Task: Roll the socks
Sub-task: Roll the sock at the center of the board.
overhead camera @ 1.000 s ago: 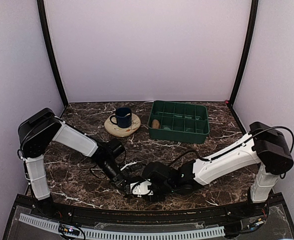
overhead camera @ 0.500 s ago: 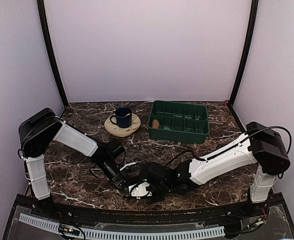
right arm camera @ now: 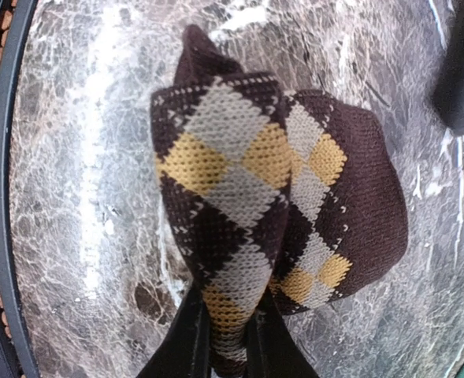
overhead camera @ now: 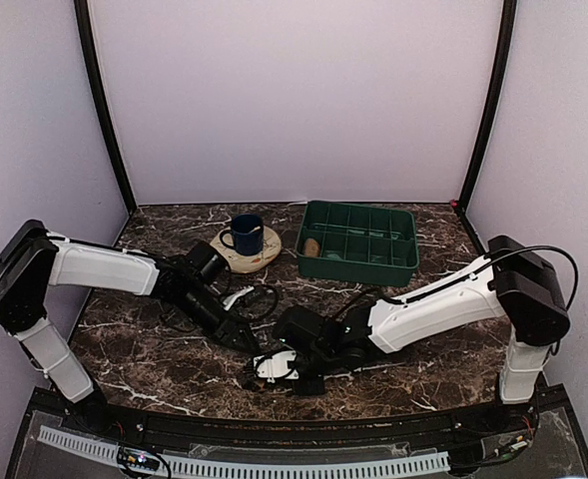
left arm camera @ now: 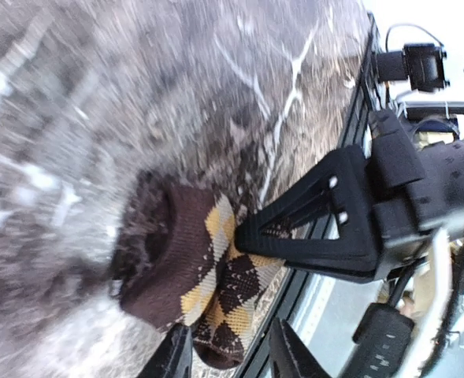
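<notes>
The dark brown argyle sock (right arm camera: pixel 295 197) lies as a folded bundle on the marble table near its front edge. My right gripper (right arm camera: pixel 230 327) is shut on the sock's lower fold, with the fabric pinched between both fingers. In the left wrist view the same sock (left arm camera: pixel 184 260) shows with the right gripper's black finger (left arm camera: pixel 318 228) against it. My left gripper (left arm camera: pixel 230 350) stands open, its fingers raised above the sock. From above, the left gripper (overhead camera: pixel 242 337) and the right gripper (overhead camera: pixel 259 374) meet at front centre. A small tan sock bundle (overhead camera: pixel 311 246) lies in the green tray.
A green compartment tray (overhead camera: pixel 373 261) stands at the back right of centre. A dark blue mug (overhead camera: pixel 245 235) rests on a round wooden coaster (overhead camera: pixel 236 259) at the back left. The table's black front rail (overhead camera: pixel 274 424) runs just below the grippers.
My left gripper has opened, let go of the sock and risen. The right gripper has shut on the argyle sock.
</notes>
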### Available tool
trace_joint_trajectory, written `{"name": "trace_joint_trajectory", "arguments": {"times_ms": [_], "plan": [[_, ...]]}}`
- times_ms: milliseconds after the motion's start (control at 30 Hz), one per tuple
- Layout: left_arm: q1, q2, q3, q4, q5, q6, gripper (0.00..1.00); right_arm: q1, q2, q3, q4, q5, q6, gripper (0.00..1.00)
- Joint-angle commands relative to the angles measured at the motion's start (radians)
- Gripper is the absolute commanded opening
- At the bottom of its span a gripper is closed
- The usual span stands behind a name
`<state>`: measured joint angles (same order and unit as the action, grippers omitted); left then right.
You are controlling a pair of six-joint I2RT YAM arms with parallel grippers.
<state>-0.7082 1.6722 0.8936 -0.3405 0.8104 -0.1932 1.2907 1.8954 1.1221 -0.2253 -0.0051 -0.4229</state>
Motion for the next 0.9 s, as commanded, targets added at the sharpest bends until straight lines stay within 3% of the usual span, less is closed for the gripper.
{"name": "trace_joint_trajectory", "arguments": {"times_ms": [0, 233, 467, 867], "plan": [[0.012, -0.088, -0.015, -0.021, -0.13, -0.043, 0.37, -0.019, 0.052, 0.023, -0.109, -0.099, 0.076, 0.04], [0.007, -0.224, -0.095, 0.043, -0.333, -0.081, 0.37, -0.074, 0.116, 0.192, -0.282, -0.273, 0.138, 0.04], [-0.018, -0.365, -0.216, 0.18, -0.546, -0.151, 0.45, -0.149, 0.166, 0.295, -0.414, -0.422, 0.163, 0.04], [-0.187, -0.54, -0.389, 0.334, -0.783, -0.201, 0.43, -0.213, 0.276, 0.423, -0.548, -0.597, 0.185, 0.04]]}}
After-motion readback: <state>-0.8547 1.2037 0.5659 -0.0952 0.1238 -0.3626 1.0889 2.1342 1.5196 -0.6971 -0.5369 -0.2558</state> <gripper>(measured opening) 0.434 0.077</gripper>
